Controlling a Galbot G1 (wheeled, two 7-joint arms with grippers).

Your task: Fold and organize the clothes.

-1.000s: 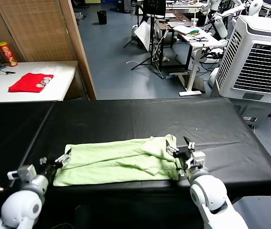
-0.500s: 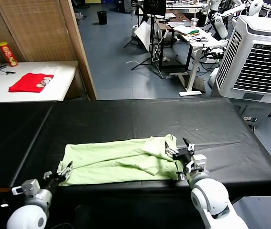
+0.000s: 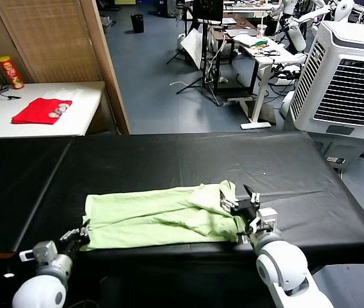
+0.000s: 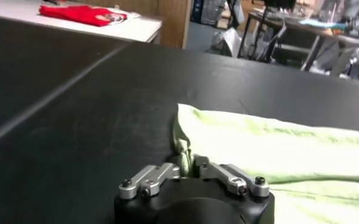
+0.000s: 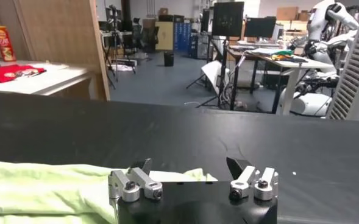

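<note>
Since a second ago the left end effector (image 3: 79,235) has closed on the T-shirt (image 3: 159,217) corner, lower left; right end effector (image 3: 242,210) stays open at its right end, above the black worktop (image 3: 188,157).

T-shirt (image 4: 301,155) wholly in frame (head view)
</note>
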